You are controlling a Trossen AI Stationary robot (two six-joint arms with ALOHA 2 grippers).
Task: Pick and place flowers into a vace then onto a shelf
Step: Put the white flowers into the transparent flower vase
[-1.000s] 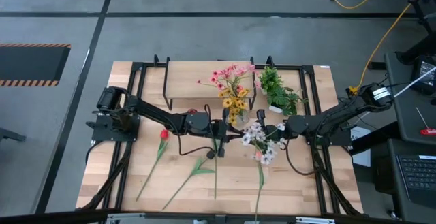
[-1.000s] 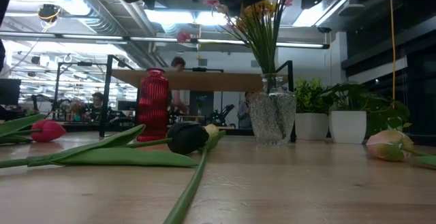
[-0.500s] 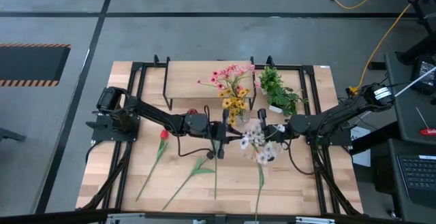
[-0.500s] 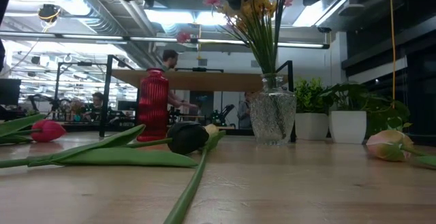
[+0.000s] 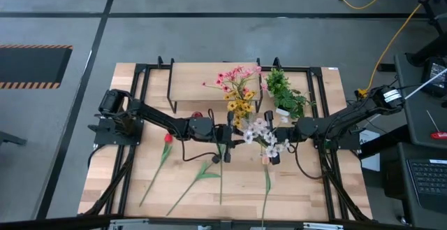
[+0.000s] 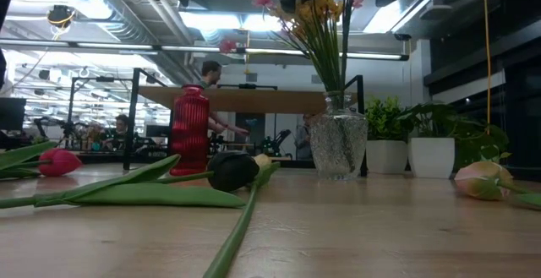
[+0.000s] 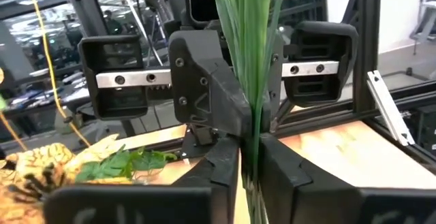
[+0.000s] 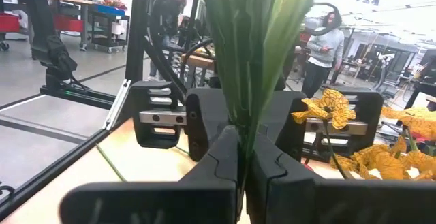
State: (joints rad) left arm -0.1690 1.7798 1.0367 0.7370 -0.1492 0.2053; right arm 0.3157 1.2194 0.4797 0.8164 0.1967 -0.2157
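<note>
A bunch of white and pink flowers stands upright in the air between my two grippers, which face each other level over the table's middle. My left gripper has the green stems in its narrow gap. My right gripper is shut on the same stems from the other side. Just beyond, a glass vase on the table holds pink and yellow flowers. The light-wood shelf stands at the far side. More flowers lie flat on the table: a red tulip and long stems. My left gripper has the bunch's green stems between its two fingers, coming level from the table's left, fingers across the stems. The stems rise upright out of the gap. My right gripper pinches the same stems between its two fingers, level from the table's right and across them. The stems stand upright above the fingers; their lower end is hidden.
A bushy green plant in a white pot stands right of the vase. A red ribbed jar stands near the shelf. A dark tulip and a peach bloom lie on the near tabletop. People move in the room behind.
The bunch's white and pink blooms have swung a little toward the far edge and the vase, blurred midway. Both arms have stayed where they were.
</note>
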